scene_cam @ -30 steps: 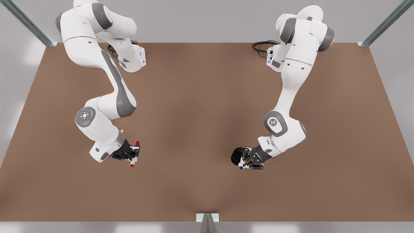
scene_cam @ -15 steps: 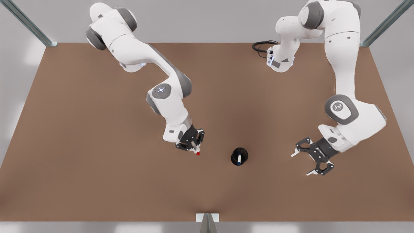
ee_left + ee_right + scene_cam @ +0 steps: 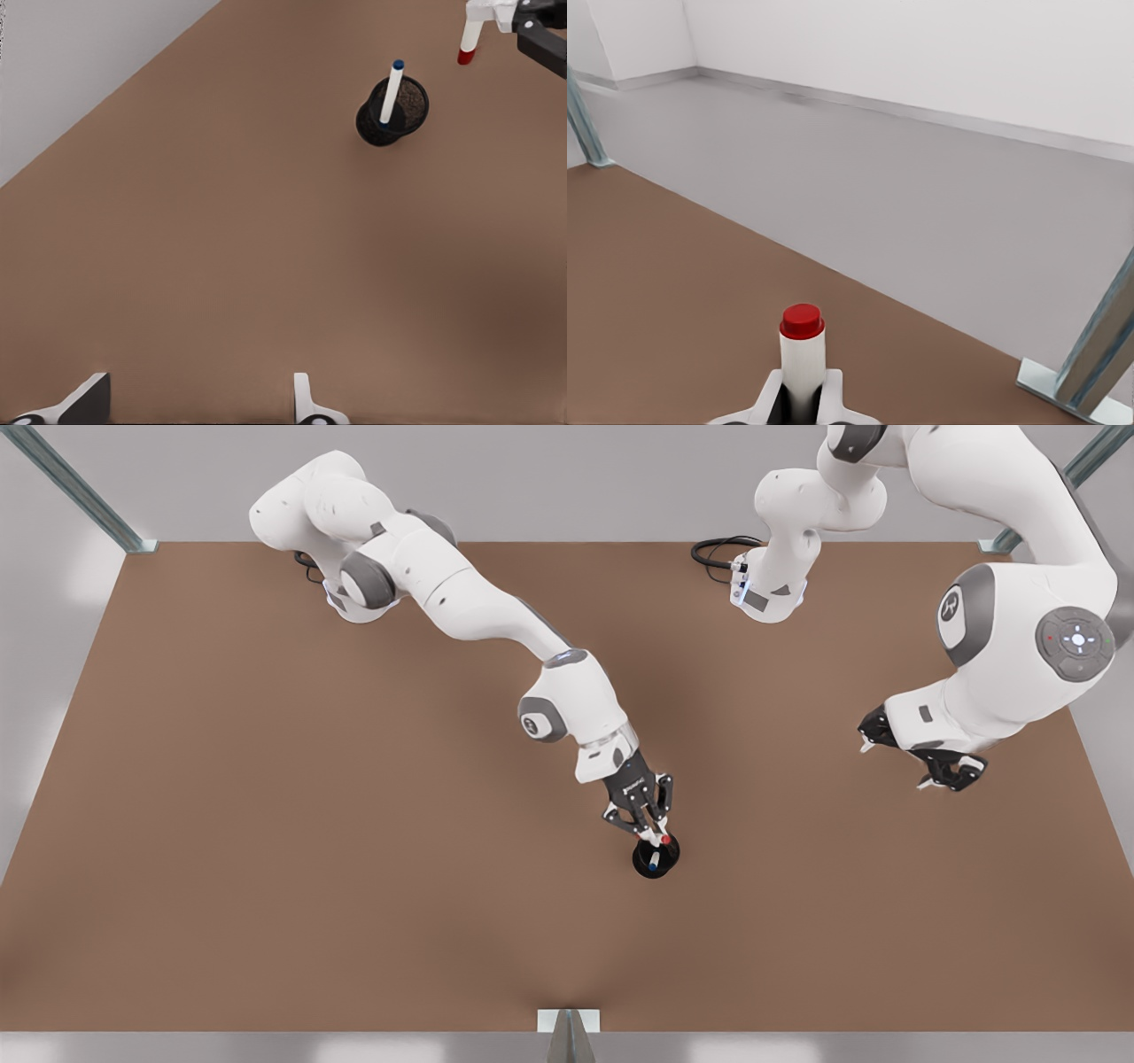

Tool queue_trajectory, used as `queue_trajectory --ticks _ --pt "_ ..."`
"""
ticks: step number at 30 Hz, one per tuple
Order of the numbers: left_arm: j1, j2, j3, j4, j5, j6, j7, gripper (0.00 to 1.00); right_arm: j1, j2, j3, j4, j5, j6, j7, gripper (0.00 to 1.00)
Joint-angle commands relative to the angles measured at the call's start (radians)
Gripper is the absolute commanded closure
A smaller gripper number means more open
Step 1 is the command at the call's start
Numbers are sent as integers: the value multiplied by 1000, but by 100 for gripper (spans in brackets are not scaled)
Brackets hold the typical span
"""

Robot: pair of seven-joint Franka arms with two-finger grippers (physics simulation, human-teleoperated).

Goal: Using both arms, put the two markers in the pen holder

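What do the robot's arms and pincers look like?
The right arm and left arm are thick white jointed tubes with grey patches at the joints, some round caps bearing small lights or a logo. A black cable loops by one base. The right pincer, mid-scene, and left pincer, at the front view's right, are black, two-fingered, white-tipped.
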Motion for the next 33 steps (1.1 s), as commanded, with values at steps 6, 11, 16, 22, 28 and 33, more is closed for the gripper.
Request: queue_trajectory --ticks 6,11,16,22,28,33 --pt "0 -1 0 0 13 -67 -629 0 53 73 -119 17 -4 173 217 79" --pt "0 -1 0 0 11 -67 -629 0 72 122 -168 22 -4 196 219 79" --pt "3 -2 0 0 13 -67 -627 0 75 139 -209 37 -3 262 219 79" --pt "1 -5 0 0 13 -66 -629 0 92 177 -261 46 -1 342 219 79" --pt "11 -1 2 0 11 -59 -627 0 121 227 -307 46 -1 342 219 79" --pt "9 -1 2 0 11 -62 -627 0 130 241 -338 46 0 322 216 0"
